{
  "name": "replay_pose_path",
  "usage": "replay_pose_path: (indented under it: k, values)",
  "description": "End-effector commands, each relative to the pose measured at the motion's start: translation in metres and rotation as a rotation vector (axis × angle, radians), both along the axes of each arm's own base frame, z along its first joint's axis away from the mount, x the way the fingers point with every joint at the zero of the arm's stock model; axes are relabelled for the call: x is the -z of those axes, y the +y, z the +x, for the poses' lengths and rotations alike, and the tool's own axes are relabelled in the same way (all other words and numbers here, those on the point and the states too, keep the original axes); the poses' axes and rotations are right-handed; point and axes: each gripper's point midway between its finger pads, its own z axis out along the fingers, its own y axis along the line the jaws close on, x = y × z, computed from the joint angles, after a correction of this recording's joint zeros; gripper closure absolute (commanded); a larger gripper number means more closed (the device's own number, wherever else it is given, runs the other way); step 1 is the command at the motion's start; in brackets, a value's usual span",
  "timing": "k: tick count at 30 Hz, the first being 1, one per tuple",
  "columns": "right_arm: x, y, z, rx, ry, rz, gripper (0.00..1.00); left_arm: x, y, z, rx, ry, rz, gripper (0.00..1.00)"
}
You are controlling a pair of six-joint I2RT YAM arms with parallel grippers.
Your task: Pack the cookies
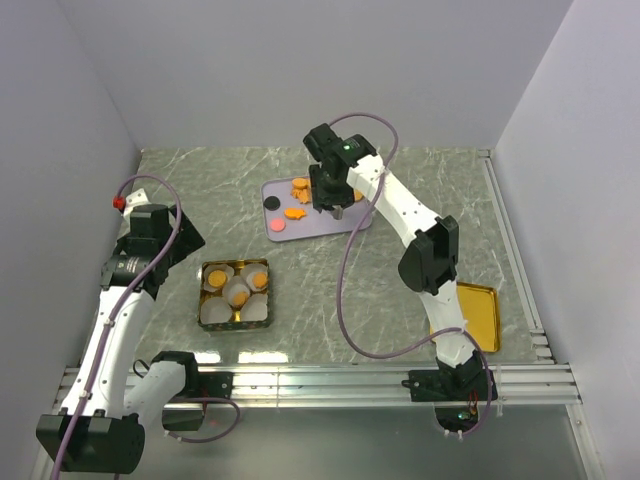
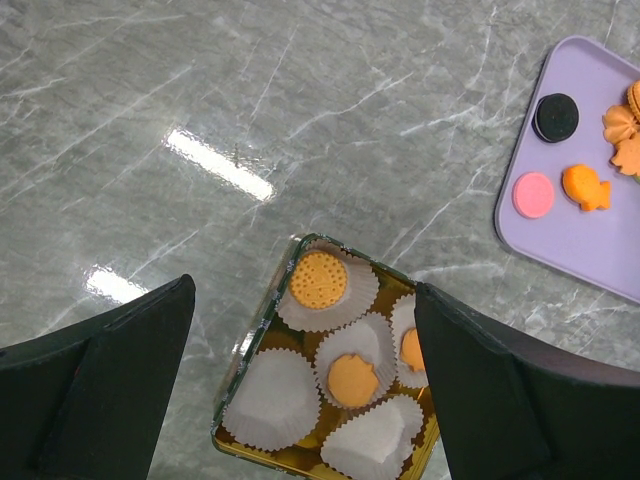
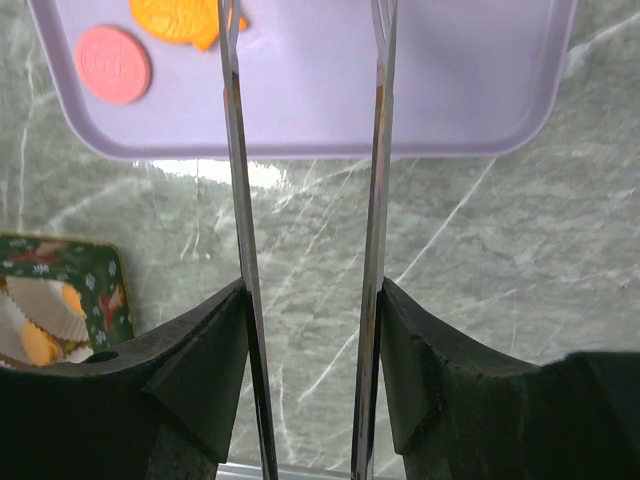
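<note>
Surface: grey veined marble-look tabletop, plain pale walls | cookies – some on lilac rectangular tray, some in gold tin | left gripper wide, empty | right gripper – parted, empty

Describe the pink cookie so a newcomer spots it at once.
Find the lavender tray at the far middle of the table. The pink cookie lies in its near-left corner, a round disc. It is the only pink piece; its neighbours are a black disc and an orange fish.
</note>
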Motion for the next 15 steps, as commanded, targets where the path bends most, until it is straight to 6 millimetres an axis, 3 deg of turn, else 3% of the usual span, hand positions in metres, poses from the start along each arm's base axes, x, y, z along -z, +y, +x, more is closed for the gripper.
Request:
replay_pose_path:
  k: [1,15]
  values:
    - [-0.008,0.001,0.024,0.038,-0.059,0.036,0.41,-0.004,0.001,0.003,-0.003,-0.016,0.002,0.03]
    - [0.009,-0.001,0.051,0.072,-0.064,0.073,0.41,0.002,0.002,0.005,-0.005,0.011,0.001,0.04]
